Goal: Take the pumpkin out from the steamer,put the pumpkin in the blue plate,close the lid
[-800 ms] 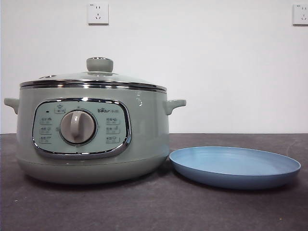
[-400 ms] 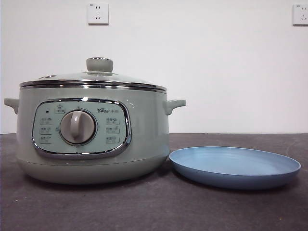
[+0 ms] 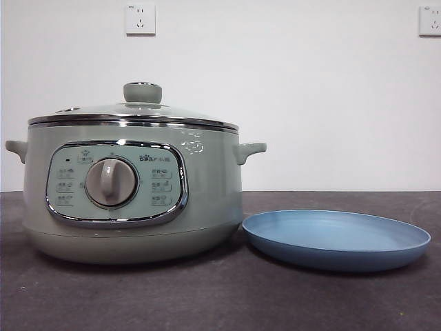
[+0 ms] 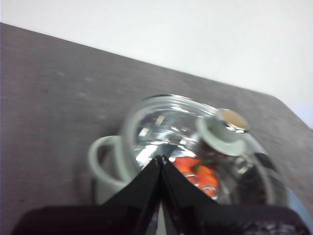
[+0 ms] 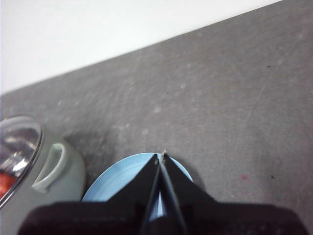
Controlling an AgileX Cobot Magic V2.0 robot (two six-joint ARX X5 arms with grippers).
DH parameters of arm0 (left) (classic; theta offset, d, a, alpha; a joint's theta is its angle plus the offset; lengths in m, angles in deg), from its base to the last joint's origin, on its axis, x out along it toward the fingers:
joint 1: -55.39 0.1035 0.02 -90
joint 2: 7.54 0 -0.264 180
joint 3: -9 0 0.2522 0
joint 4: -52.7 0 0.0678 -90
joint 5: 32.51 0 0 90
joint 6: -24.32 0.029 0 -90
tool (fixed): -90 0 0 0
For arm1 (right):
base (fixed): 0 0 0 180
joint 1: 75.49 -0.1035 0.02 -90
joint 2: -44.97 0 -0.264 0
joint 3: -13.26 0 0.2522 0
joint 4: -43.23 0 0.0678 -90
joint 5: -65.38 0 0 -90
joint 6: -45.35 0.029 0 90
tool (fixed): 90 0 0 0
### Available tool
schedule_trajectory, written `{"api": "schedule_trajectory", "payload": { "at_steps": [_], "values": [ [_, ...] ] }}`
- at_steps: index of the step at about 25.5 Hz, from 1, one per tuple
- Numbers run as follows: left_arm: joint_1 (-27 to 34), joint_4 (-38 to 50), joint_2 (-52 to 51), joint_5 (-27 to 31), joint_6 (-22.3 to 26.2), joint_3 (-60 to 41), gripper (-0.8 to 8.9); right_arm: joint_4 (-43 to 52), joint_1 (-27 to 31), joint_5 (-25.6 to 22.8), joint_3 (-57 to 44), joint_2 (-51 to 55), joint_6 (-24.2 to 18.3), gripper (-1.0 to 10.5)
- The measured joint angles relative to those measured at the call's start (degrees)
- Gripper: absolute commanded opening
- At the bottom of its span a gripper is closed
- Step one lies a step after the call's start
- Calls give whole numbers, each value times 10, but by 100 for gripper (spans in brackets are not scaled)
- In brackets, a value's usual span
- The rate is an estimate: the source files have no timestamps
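Observation:
The sage-green steamer (image 3: 131, 189) stands at the left of the dark table, with the glass lid (image 3: 134, 112) and its green knob (image 3: 142, 92) resting on it. The empty blue plate (image 3: 336, 238) lies just to its right. In the left wrist view the orange pumpkin (image 4: 200, 175) shows through the lid (image 4: 166, 127) inside the steamer (image 4: 105, 161). My left gripper (image 4: 162, 159) is shut and empty, short of the steamer, pointing toward it. My right gripper (image 5: 161, 155) is shut and empty, short of the blue plate (image 5: 122, 181), pointing toward it. Neither arm shows in the front view.
A white wall with two sockets (image 3: 140, 19) stands behind the table. The steamer's side handles (image 3: 251, 149) stick out left and right. Dark tabletop (image 3: 220, 296) lies in front of the steamer and plate.
Only a small reflection on the steamer's upper front has shifted. The steamer, lid and plate have not moved.

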Motion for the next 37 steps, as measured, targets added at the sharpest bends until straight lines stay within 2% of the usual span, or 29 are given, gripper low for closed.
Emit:
{"api": "schedule_trajectory", "payload": {
  "at_steps": [4,7,9,11,12,14,15,20,24,29,33,37],
  "values": [
    [0,-23,64,-66,23,51,-8,-51,0,47,80,-70,-47,-16],
    [-7,-57,107,-80,42,87,-8,-94,0,97,136,-118,-82,3],
    [-17,-87,130,-80,56,106,-8,-123,0,128,169,-146,-100,90],
    [-30,-101,145,-80,70,120,24,-142,0,147,192,-167,-110,229],
    [-36,-101,150,-80,74,126,104,-148,0,151,201,-174,-113,305],
    [-48,-99,157,-77,78,134,329,-153,0,151,213,-183,-116,400],
    [-53,-94,159,-73,78,135,387,-152,0,151,215,-185,-117,416],
    [-102,-74,197,-37,71,148,382,-158,0,151,217,-186,-118,415],
    [-169,-74,287,21,78,231,381,-158,0,151,217,-186,-118,409],
    [-249,-102,428,104,124,354,381,-159,0,150,217,-186,-118,409],
    [-270,-109,507,136,151,388,381,-159,0,149,217,-186,-118,409],
    [-278,-123,533,144,168,389,372,-160,0,149,217,-186,-119,409]
  ]
}}
